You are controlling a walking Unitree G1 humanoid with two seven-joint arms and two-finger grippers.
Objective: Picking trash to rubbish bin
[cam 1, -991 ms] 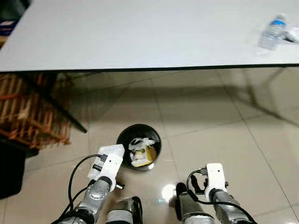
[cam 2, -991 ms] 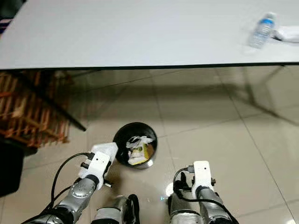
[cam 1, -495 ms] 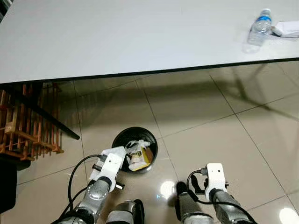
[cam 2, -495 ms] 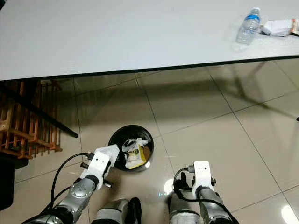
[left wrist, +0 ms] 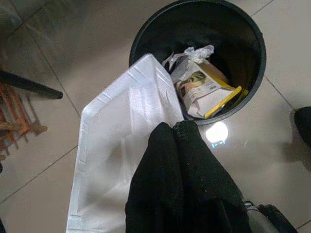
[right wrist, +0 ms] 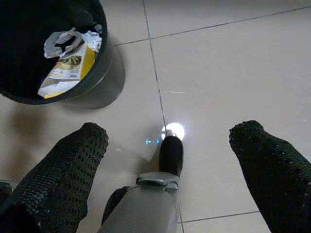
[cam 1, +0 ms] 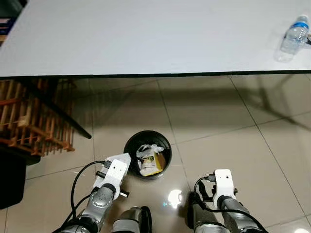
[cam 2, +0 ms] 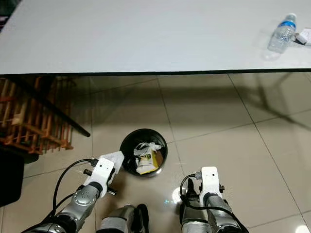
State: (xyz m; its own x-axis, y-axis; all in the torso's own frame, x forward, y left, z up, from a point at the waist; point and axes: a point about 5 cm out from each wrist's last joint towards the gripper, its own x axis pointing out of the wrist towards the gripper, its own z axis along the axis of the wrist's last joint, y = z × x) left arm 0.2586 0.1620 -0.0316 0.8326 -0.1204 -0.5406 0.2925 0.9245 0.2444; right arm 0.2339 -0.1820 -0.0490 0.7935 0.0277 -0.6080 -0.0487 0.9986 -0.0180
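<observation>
At the bottom of the frame two silver arms are reaching forward. The left gripper is pinching one white foam tray between fingers pressed together, the tray hanging just beside the rim of the single round black rubbish bin. The right gripper is hovering over glossy beige floor tiles with its two textured black fingers spread apart, holding nothing. The left wrist view is showing the bin's contents closely: a crumpled white plastic bag and a yellow-edged carton. At centre left a slatted wooden rack is standing under the worktop. Across the top, the smooth grey worktop is carrying one clear plastic bottle at upper right.
</observation>
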